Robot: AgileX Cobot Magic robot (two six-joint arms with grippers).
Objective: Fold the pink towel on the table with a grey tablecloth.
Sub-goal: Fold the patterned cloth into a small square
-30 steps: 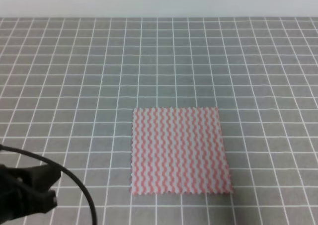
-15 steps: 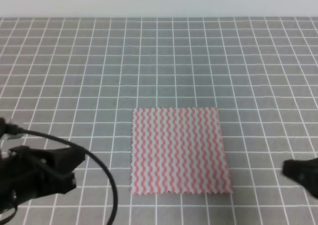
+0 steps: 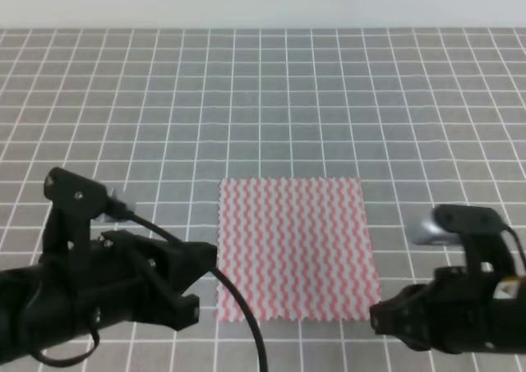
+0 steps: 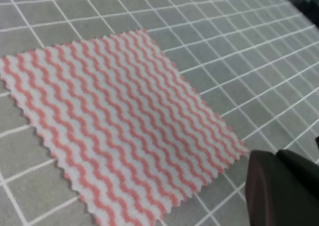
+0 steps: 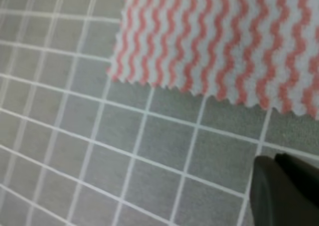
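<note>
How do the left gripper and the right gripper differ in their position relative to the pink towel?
The left gripper is at the near-left corner of the pink towel, its tip almost at the edge; the right gripper is off the near-right corner, lower in the exterior view. The left arm shows a trailing black cable; the right shows a silver part. Both are dark, and neither holds the towel.

The pink towel (image 3: 294, 249) has wavy pink-and-white zigzag stripes; the table with a grey tablecloth (image 3: 246, 101) carries a white grid.
</note>
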